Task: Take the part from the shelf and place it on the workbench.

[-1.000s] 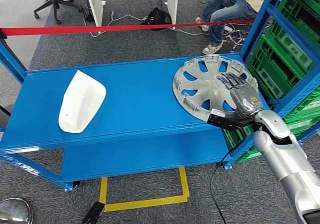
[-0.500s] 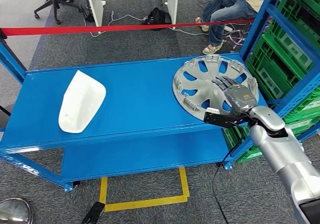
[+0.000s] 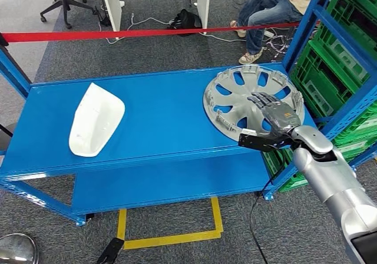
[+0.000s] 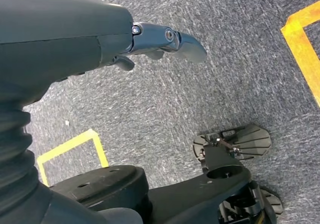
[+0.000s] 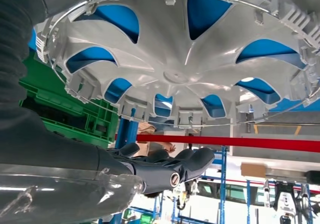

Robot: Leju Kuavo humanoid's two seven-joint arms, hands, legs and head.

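Right hand [image 3: 274, 118] spread open above hubcap [image 3: 240, 96] | contact unclear | left hand [image 4: 166, 39] empty, seemingly open

No writing, label, brand or number can be read anywhere: not on the hubcap [image 3: 249, 102], the white part [image 3: 95, 119], or the green crates [image 3: 337, 46].

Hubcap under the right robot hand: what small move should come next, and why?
Probably lower the right robot hand to the hubcap's rim and grasp it. The hubcap still lies flat on the blue shelf, and the fingers look spread above it without gripping it, so it has yet to be picked up. The left robot hand hangs over the floor.
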